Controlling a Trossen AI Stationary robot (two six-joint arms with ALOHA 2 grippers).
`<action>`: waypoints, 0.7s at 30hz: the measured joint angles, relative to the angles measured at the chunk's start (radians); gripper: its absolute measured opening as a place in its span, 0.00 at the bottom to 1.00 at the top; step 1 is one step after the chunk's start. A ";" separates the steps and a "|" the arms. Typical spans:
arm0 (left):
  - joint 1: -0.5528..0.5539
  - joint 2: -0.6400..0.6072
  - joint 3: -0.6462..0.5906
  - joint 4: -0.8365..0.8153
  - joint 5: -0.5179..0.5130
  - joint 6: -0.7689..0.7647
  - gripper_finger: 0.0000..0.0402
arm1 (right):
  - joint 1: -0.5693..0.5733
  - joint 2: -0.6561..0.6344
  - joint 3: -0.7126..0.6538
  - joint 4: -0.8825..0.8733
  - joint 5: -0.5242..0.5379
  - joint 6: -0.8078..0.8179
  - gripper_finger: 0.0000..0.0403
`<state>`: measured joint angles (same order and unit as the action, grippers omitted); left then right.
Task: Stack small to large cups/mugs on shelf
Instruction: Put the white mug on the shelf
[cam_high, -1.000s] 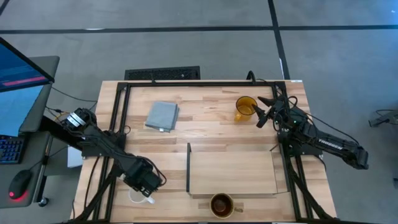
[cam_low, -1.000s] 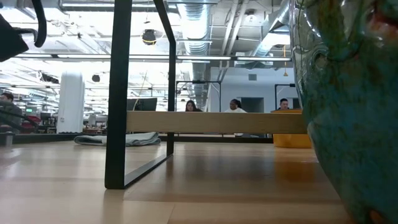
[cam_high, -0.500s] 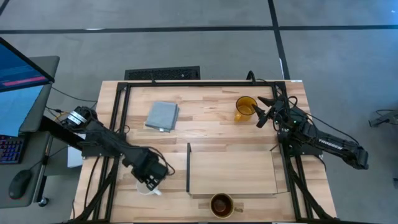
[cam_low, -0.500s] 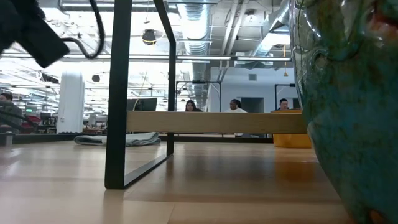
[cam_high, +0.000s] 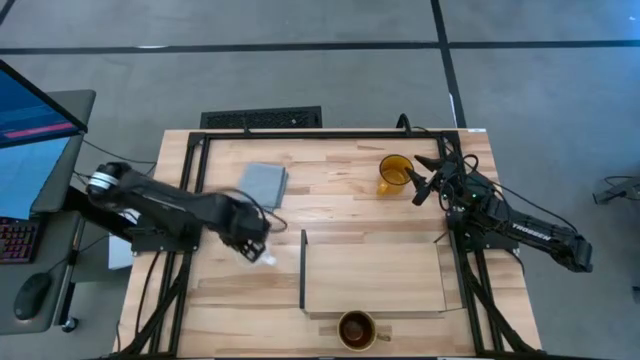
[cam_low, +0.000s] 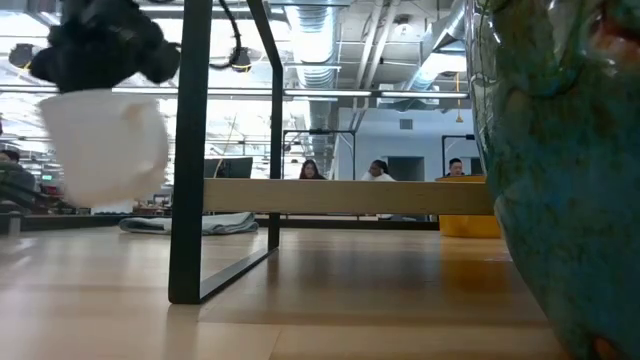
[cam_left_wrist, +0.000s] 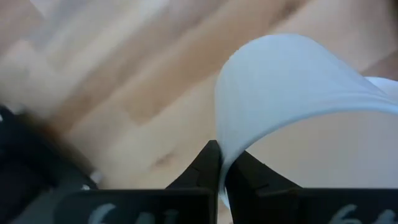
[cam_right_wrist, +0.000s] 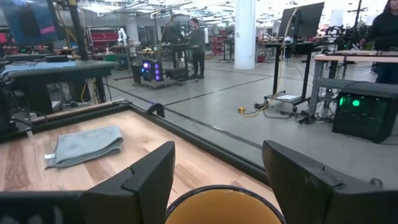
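Observation:
My left gripper (cam_high: 256, 246) is shut on the small white mug (cam_high: 266, 258), left of the shelf's dark upright panel (cam_high: 303, 270). The low view shows the white mug (cam_low: 103, 145) in the air under that gripper (cam_low: 100, 50). The light-wood shelf board (cam_high: 372, 280) lies flat. The teal-glazed mug (cam_high: 355, 328) stands at its near edge and fills the low view's right side (cam_low: 560, 170). My right gripper (cam_high: 420, 182) is open at the yellow-amber mug (cam_high: 394, 172) near the far right corner. Its fingers stand either side of the rim (cam_right_wrist: 224, 202) without visible touch. My left gripper (cam_left_wrist: 222, 173) pinches the white mug's wall at its rim (cam_left_wrist: 222, 146), one finger (cam_left_wrist: 205, 171) on each side of the thin wall. It comes from above. The mug hangs below the fingers, about upright and lifted clear of the table.
A folded grey-blue cloth (cam_high: 262, 185) lies on the far left part of the table, just beyond my left gripper. A dark metal frame (cam_high: 190, 190) runs round the table's edges. Bare wood (cam_high: 350, 215) lies between the cloth, the yellow-amber mug and the shelf.
My left gripper, shut on the white mug, has risen from the table's near left corner and swung toward the far edge and right. The mug went from standing on the table to hanging clear in the air beside the shelf panel.

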<state>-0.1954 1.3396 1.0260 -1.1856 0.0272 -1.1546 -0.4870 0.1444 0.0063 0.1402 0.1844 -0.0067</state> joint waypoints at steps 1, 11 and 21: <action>0.023 -0.034 0.000 0.003 -0.010 0.007 0.00 | 0.000 0.000 0.000 -0.003 0.000 0.000 0.66; 0.247 -0.285 0.043 0.174 -0.176 0.222 0.00 | 0.000 0.000 0.000 -0.006 0.000 0.000 0.66; 0.414 -0.300 0.086 0.667 -0.068 0.634 0.00 | 0.000 0.000 0.000 -0.006 0.000 0.000 0.66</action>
<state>0.2184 1.0401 1.1116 -0.5186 -0.0404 -0.5210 -0.4870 0.1445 0.0063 0.1345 0.1848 -0.0071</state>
